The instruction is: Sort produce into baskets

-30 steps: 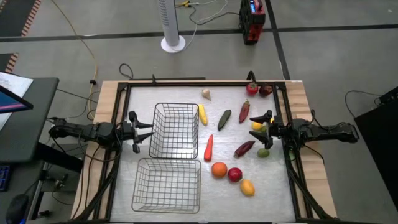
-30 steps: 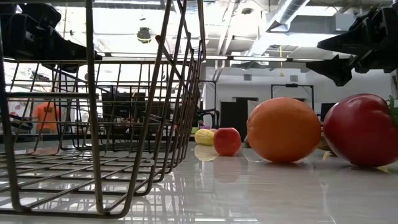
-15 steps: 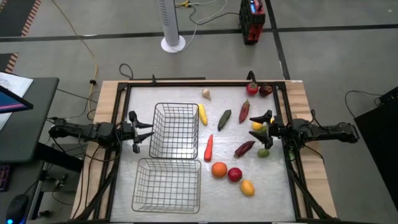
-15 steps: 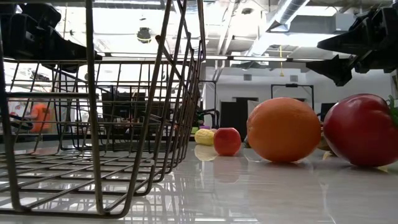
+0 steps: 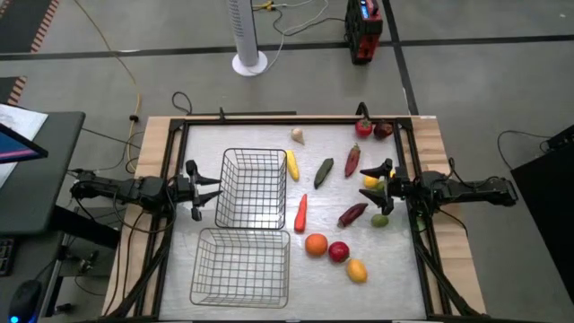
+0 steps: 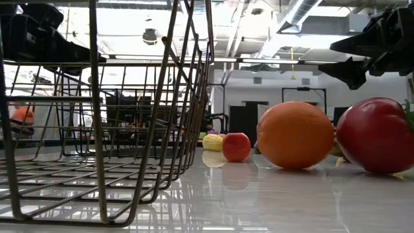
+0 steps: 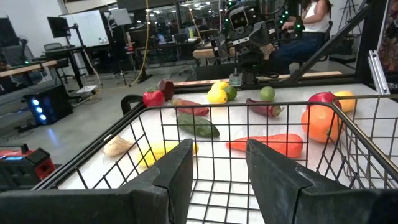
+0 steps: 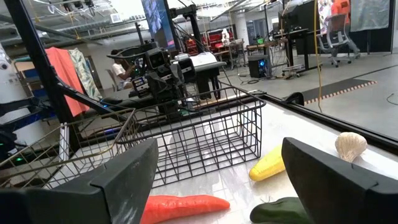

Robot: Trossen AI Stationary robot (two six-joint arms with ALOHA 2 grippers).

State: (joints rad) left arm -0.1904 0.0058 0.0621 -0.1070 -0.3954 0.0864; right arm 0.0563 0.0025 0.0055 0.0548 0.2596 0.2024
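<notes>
Two wire mesh baskets stand on the table's left half, one farther and one nearer, with no produce showing in either. The produce lies on the right half: garlic, yellow corn, a green piece, a red chili, a carrot, a purple piece, an orange and a red apple. My left gripper is open at the far basket's left side. My right gripper is open above a yellow piece and a green lime.
A red tomato and a dark red piece lie at the far right corner, and a yellow-orange fruit lies near the front. The table has a black frame. People sit in the room beyond the table.
Both arms and all produce have kept still. A person in orange in the room behind the table has moved toward the left of the low view.
</notes>
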